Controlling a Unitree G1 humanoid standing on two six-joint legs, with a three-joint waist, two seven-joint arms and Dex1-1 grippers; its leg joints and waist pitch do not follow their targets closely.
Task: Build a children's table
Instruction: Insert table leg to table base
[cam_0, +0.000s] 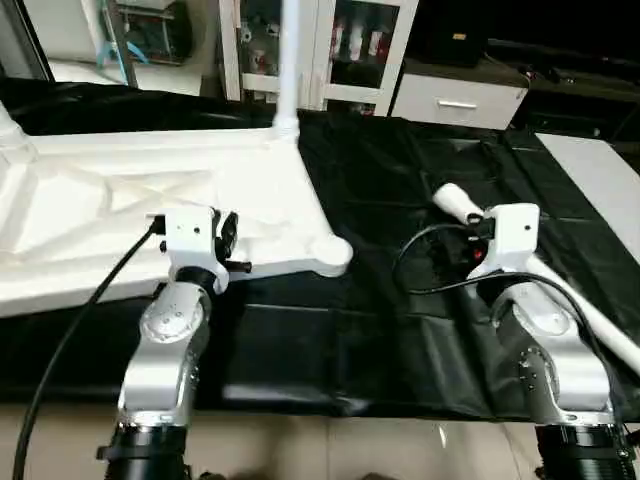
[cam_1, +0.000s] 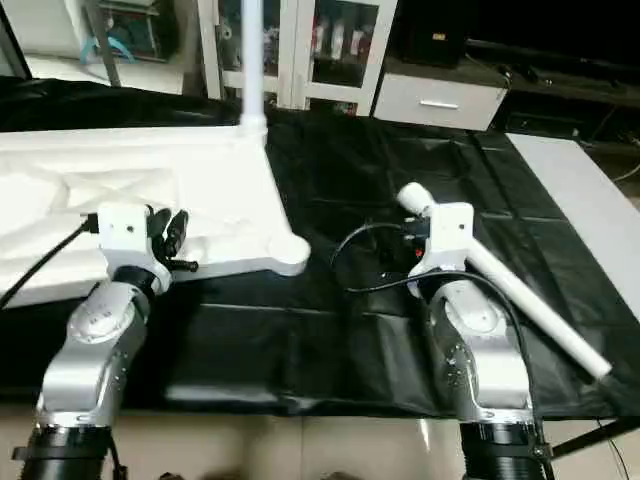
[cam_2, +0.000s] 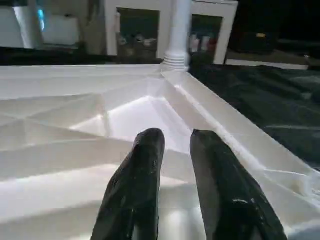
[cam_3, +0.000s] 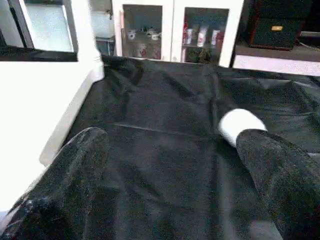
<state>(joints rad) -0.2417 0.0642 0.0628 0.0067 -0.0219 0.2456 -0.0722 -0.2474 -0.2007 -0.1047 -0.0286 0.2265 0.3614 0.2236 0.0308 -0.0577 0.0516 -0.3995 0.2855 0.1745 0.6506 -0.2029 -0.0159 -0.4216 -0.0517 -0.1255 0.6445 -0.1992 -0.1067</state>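
The white tabletop (cam_0: 100, 200) lies upside down on the left, its ribbed underside facing up. One white leg (cam_0: 290, 60) stands upright in the far corner socket. The near corner socket (cam_0: 330, 255) is empty. My left gripper (cam_2: 172, 137) hovers over the tabletop's near rim, its fingers a narrow gap apart with nothing between them. A loose leg (cam_1: 500, 290) lies slanted on the cloth at the right. My right gripper (cam_3: 172, 137) stands wide open just beside the leg's upper end (cam_3: 240, 125), holding nothing.
A black cloth (cam_0: 400, 320) covers the work table, and its front edge runs just before my forearms. Behind stand a white glass-door cabinet (cam_0: 350, 50) and a white drawer unit (cam_0: 455, 100). A white surface (cam_0: 600, 170) borders the cloth at the far right.
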